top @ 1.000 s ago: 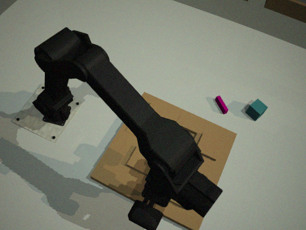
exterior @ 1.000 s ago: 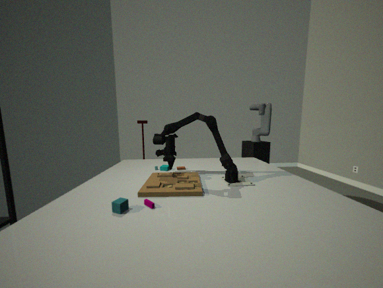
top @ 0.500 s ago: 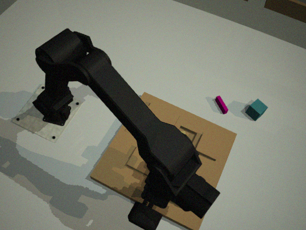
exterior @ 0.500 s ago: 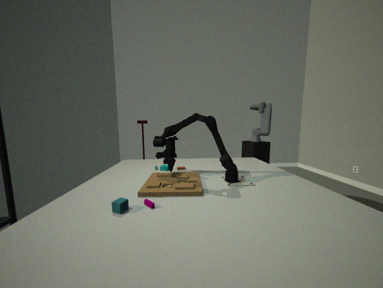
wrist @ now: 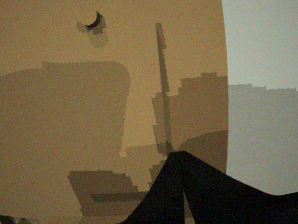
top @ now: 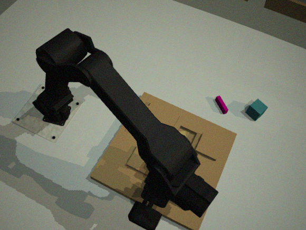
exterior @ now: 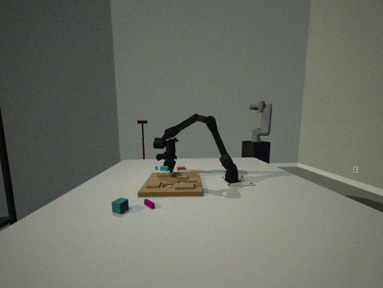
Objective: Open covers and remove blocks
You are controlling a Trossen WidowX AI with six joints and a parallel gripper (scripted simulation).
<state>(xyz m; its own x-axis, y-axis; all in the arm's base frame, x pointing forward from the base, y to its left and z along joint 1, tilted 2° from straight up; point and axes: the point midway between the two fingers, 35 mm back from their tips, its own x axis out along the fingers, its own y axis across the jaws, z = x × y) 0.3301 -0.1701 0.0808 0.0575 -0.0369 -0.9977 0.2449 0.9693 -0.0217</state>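
Note:
The puzzle board (top: 228,138) (exterior: 170,194) (wrist: 195,35) lies flat, partly hidden by the arm in the top view. My gripper (exterior: 171,170) (wrist: 177,158) is shut and empty, pointing down low over the board's far part in the exterior view. A wooden cover (exterior: 184,186) stands a little proud of the board. A straight groove (top: 206,155) runs beside a recess with a pale yellow patch (top: 183,133) in it. A second groove (wrist: 163,85) leads to the fingertips in the wrist view. A teal cube (top: 256,109) (exterior: 120,205) and a magenta bar (top: 221,105) (exterior: 149,203) rest on the table off the board.
Beyond the board in the exterior view are a cyan block (exterior: 164,168), a small teal piece (exterior: 156,168) and an orange block (exterior: 181,168). The arm's base plate (top: 34,125) (exterior: 242,183) stands beside the board. A crescent-shaped hole (wrist: 95,21) shows in the wrist view.

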